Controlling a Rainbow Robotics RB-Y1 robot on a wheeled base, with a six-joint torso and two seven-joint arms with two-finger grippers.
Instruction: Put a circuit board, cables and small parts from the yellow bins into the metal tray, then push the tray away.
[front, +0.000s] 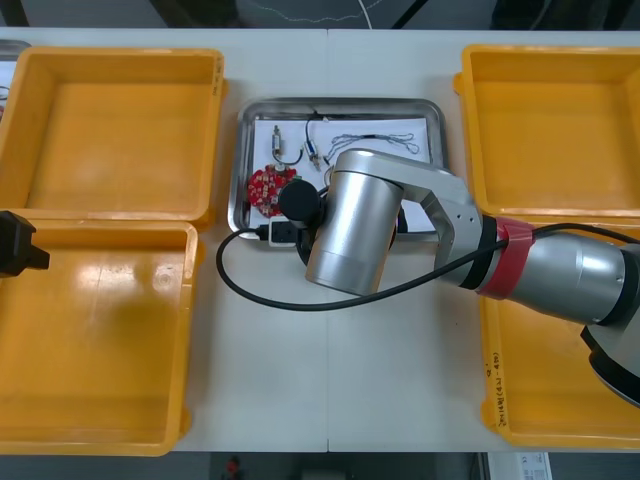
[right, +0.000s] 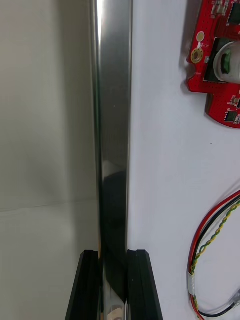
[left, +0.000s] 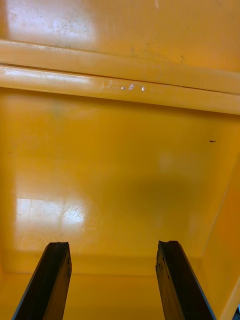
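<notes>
On the light table (front: 330, 370) we see four yellow bins (front: 110, 130), two per side, with the metal tray (front: 340, 101) between the far pair, white inside. Dark floor shows beyond the far edge. In the tray we note the red circuit board (front: 265, 190) at the near left, with small metal parts (front: 284, 152) and a thin cable (front: 372, 139) farther back. The right arm (front: 560, 270) reaches in from the right, and its silver wrist covers the tray's near rim and middle. A black cable (front: 290, 307) loops over the table in front of the tray. The right gripper (right: 113, 252) pinches the tray rim, one finger on the table side, one inside. The board and a red and yellow cable (right: 202, 247) lie on the white floor beside it. The left gripper (left: 112, 245) hangs over the near left bin, fingers spread.
</notes>
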